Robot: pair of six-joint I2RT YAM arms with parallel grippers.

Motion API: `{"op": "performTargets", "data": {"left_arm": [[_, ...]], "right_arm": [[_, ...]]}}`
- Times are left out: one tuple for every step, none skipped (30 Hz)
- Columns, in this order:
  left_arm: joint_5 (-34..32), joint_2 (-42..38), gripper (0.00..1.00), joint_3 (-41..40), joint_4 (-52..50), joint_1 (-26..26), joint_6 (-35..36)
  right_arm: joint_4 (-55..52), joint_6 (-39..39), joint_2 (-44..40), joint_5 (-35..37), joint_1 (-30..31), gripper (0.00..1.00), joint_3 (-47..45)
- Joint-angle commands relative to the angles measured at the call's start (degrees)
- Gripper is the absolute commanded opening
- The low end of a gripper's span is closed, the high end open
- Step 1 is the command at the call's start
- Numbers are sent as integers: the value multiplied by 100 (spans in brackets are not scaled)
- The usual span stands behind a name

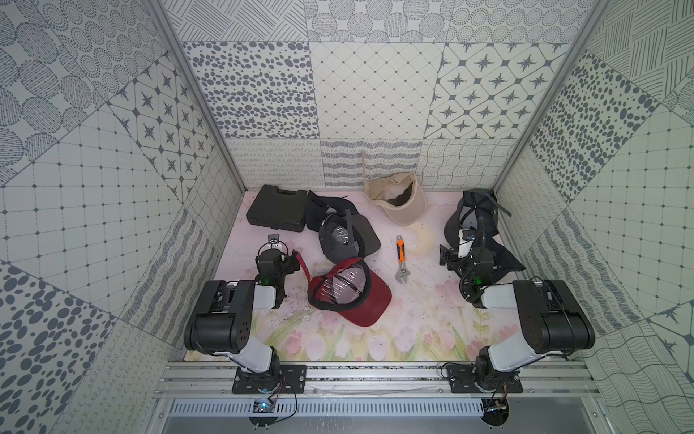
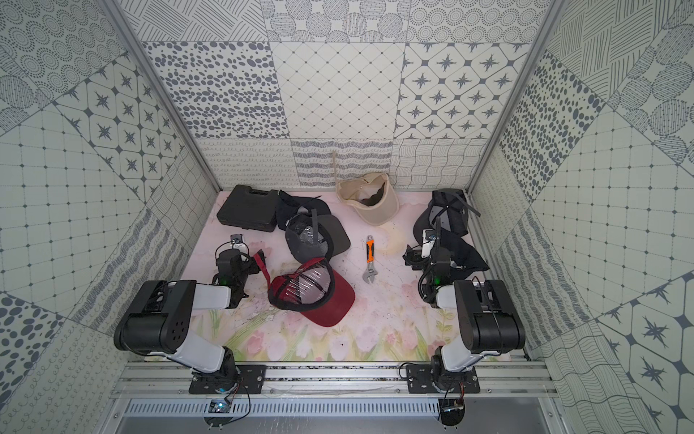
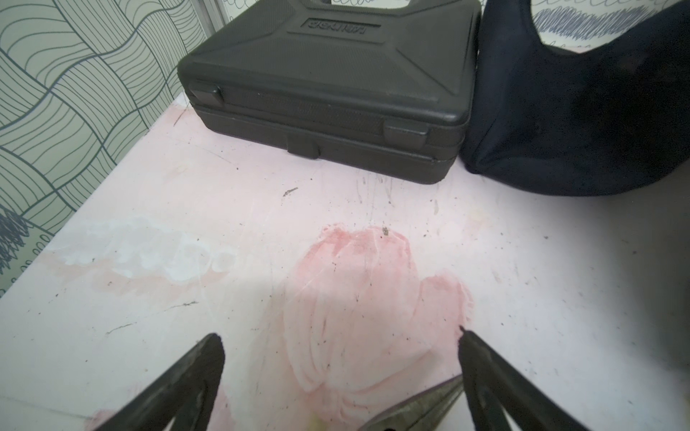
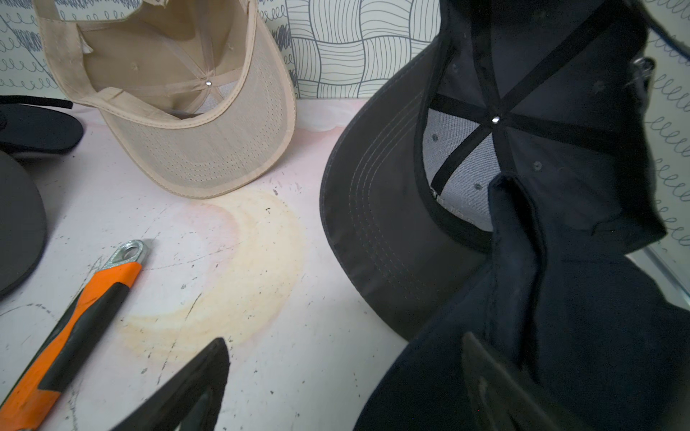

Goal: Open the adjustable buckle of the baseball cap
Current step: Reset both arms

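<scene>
Several baseball caps lie upside down on the table. A red cap [image 1: 370, 304] sits front centre, its loose red strap [image 1: 302, 265] reaching toward my left gripper [image 1: 276, 250]. That gripper [image 3: 339, 336] is open over the mat with the end of a dark strap-like piece between its fingers, by the right one. My right gripper [image 4: 345, 339] is open too; one finger [image 4: 485, 377] hangs over a navy cap [image 4: 560, 317], the other over bare table. A black cap [image 4: 373, 224] lies behind the navy one, with a small metal piece [image 4: 644, 71] at its far rim. I cannot make out any buckle clearly.
A black plastic case [image 1: 276, 206] stands at the back left, beside a dark cap [image 3: 578, 123]. A dark grey cap [image 1: 345, 236] lies behind the red one. A beige cap [image 1: 398, 203] leans at the back wall. An orange-handled wrench [image 1: 401, 259] lies mid-table.
</scene>
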Motion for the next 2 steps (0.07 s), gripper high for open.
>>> {"op": "performTargets", "data": {"left_arm": [[94, 15, 99, 51, 256, -12, 77], [95, 13, 99, 46, 263, -14, 77]], "right_arm": [[148, 68, -32, -26, -6, 98, 90], [148, 69, -33, -26, -4, 98, 90]]}}
